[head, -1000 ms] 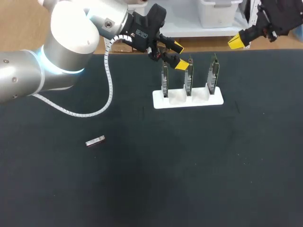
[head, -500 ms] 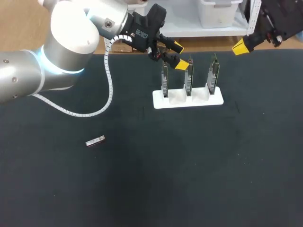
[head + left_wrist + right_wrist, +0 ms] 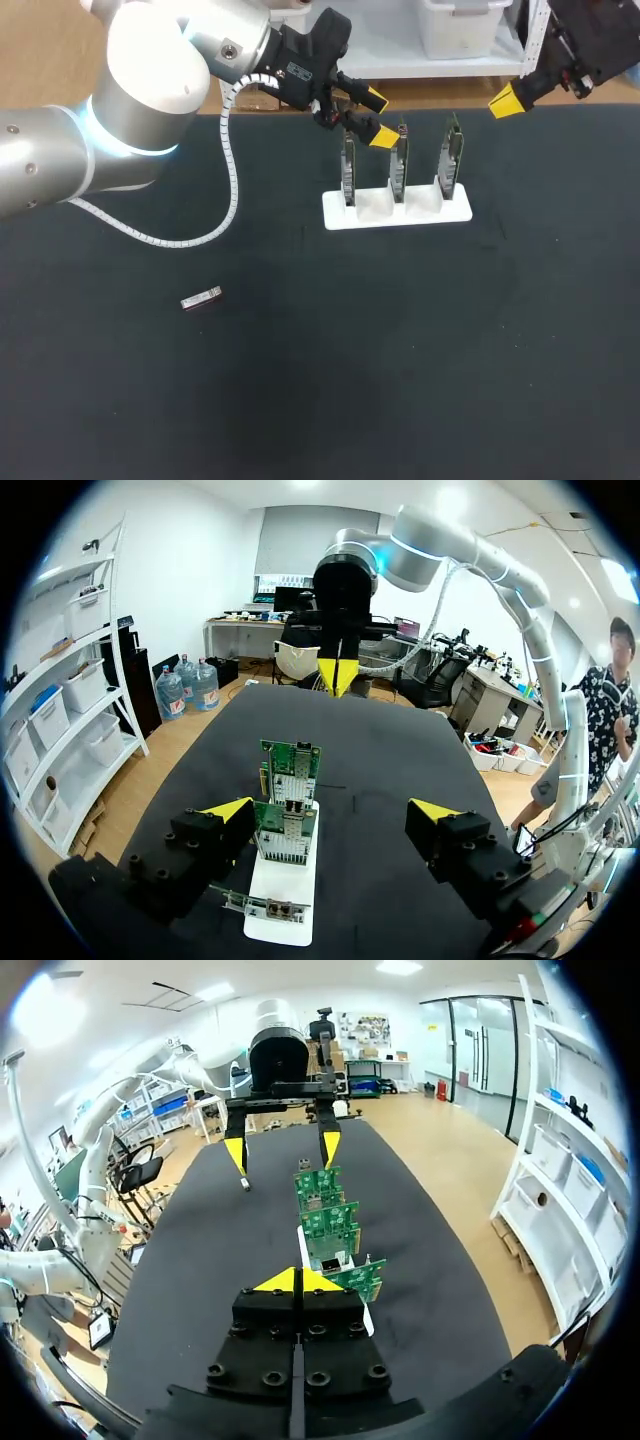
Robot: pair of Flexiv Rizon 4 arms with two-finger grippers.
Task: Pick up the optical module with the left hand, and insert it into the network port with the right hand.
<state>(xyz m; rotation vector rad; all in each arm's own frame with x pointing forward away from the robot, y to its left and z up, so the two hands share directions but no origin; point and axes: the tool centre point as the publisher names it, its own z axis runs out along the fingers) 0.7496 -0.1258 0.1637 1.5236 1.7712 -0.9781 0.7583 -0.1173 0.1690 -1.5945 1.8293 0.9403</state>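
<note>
The optical module (image 3: pixel 201 298), a small silver bar, lies flat on the black table at the left, with no gripper near it. My left gripper (image 3: pixel 378 118) hangs open over the back of the table, just above the leftmost of three upright green network cards (image 3: pixel 398 165) in a white holder (image 3: pixel 397 212). In the left wrist view the open gripper (image 3: pixel 331 810) has the cards (image 3: pixel 283 830) ahead of and below it. My right gripper (image 3: pixel 505 100) is shut and empty at the far right edge. In its own view the shut tips (image 3: pixel 297 1280) point along the card row (image 3: pixel 330 1220).
The black mat (image 3: pixel 400 350) covers the whole table. The left arm's white coiled cable (image 3: pixel 228 190) hangs over the mat's back left. In the right wrist view the left gripper (image 3: pixel 283 1150) shows beyond the cards.
My right gripper has shifted slightly to the right and down at the table's far edge. The left arm, the module and the cards have not moved.
</note>
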